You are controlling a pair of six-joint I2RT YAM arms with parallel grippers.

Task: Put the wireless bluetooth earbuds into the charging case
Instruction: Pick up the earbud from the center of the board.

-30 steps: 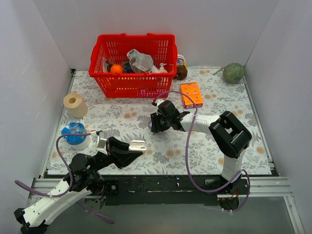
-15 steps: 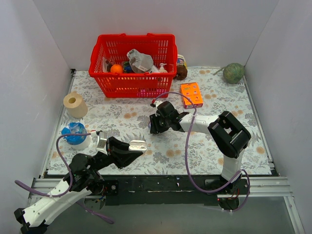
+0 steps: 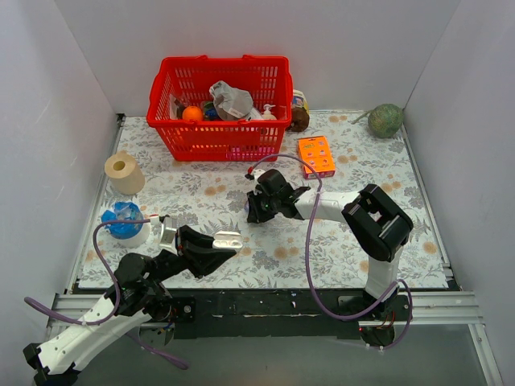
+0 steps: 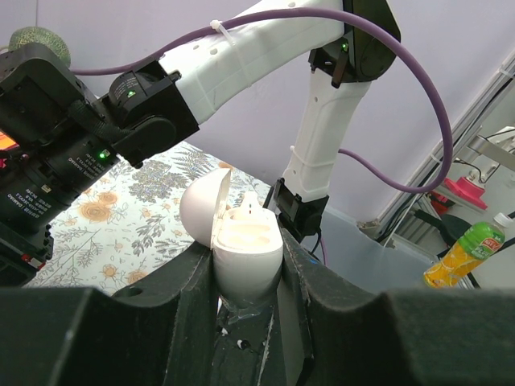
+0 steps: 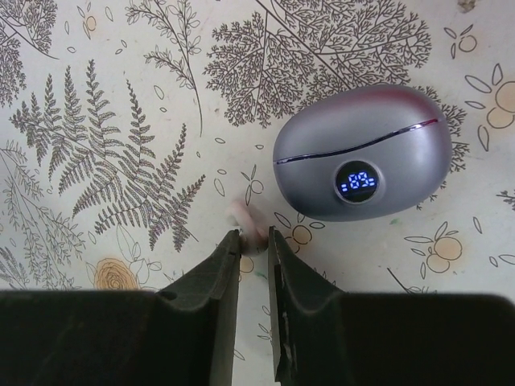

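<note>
The charging case (image 5: pixel 362 153) is a closed lavender-grey pebble with a lit blue number, lying on the fern-print mat. Just to its left lies one tiny pale earbud (image 5: pixel 245 221). My right gripper (image 5: pixel 253 237) has come down on it, and both fingertips press its sides. From above, the right gripper (image 3: pixel 251 211) sits mid-table, and the case and bud are almost hidden under it. My left gripper (image 4: pixel 245 257) is raised near the front edge. It is shut on a white oval clamshell (image 4: pixel 241 241) whose lid stands open. From above, that left gripper (image 3: pixel 228 239) points right.
A red basket (image 3: pixel 217 108) full of items stands at the back. An orange box (image 3: pixel 316 155) lies behind the right gripper. A tape roll (image 3: pixel 123 171) and a blue object (image 3: pixel 122 221) sit at the left, and a green ball (image 3: pixel 386 121) at the back right.
My right gripper's fingers have narrowed onto the earbud, and the arm has edged slightly left. The left arm and its white clamshell have not moved.
</note>
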